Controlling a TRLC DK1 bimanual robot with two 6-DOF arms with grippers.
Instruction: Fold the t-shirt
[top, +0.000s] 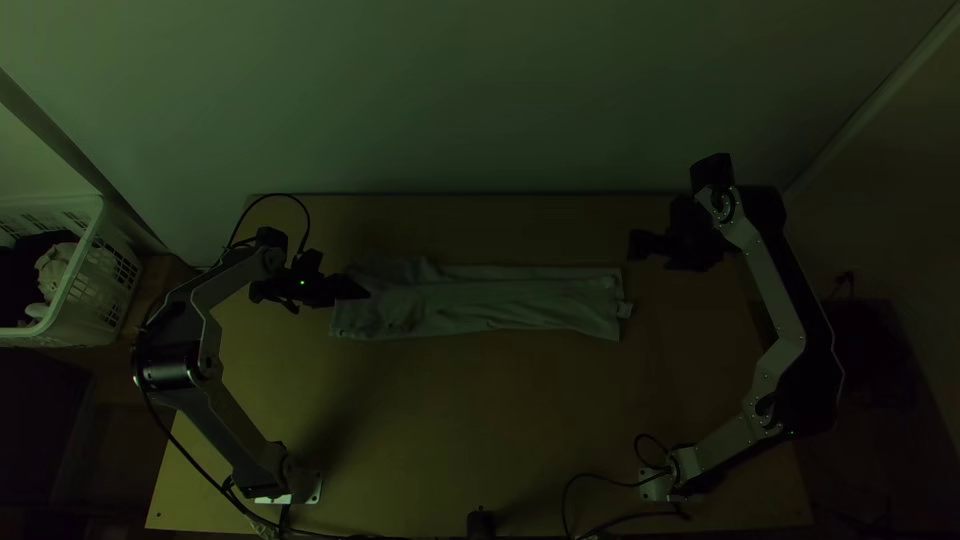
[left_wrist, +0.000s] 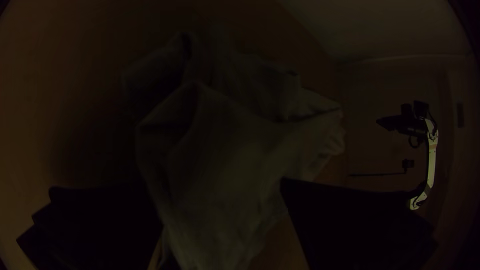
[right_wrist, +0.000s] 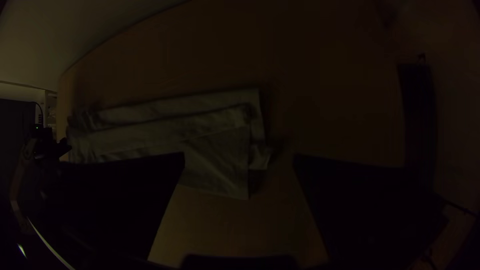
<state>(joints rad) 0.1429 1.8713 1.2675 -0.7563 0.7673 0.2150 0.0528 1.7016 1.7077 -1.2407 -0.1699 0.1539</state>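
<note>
The t-shirt (top: 500, 305) lies on the wooden table (top: 480, 410), nearer the far edge than the near one, folded into a long, narrow strip running from side to side. Its right end is fairly straight, with a small piece of fabric poking out past it; its left end is rumpled, with loose, raised folds in the left wrist view.

The left gripper (top: 360, 290) is at that rumpled end, its fingers (left_wrist: 100, 225) spread apart, with fabric visible between them. The light is poor there, so I cannot tell whether they touch it.

The right gripper (top: 640, 246) is above the table, just beyond the shirt's right end and toward the far edge, its fingers (right_wrist: 120, 200) wide apart.

A white plastic basket (top: 73, 285) holding pale cloth (top: 52, 268) stands left of the table.
</note>
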